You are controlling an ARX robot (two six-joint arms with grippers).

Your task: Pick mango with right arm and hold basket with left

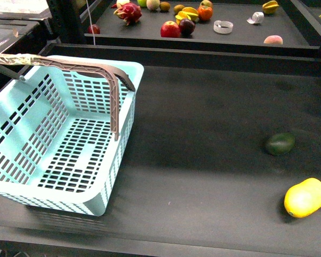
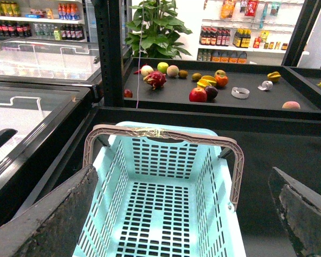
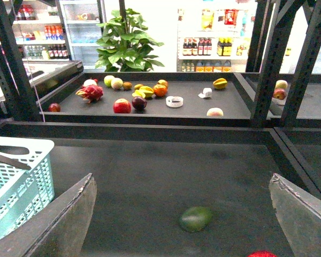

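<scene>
The pale turquoise basket (image 1: 104, 184) stands at the left of the dark shelf, both grey-brown handles (image 1: 115, 101) swung together across its top. The yellow mango (image 1: 305, 197) lies at the near right, far from the basket. Neither arm shows in the front view. In the left wrist view my left gripper (image 2: 183, 176) hangs open above the empty basket (image 2: 160, 158), its fingers (image 2: 59, 219) spread wider than the basket. My right gripper (image 3: 182, 179) is open over bare shelf. The mango does not show clearly in the right wrist view; a red patch (image 3: 262, 254) sits at the frame's edge.
A dark green oval fruit (image 1: 280, 143) lies just beyond the mango and ahead of the right gripper, green fruit (image 3: 196, 218). A raised black ledge (image 1: 214, 56) separates this shelf from a back shelf holding several fruits (image 1: 171, 29). Black frame posts (image 3: 267, 59) stand at the right.
</scene>
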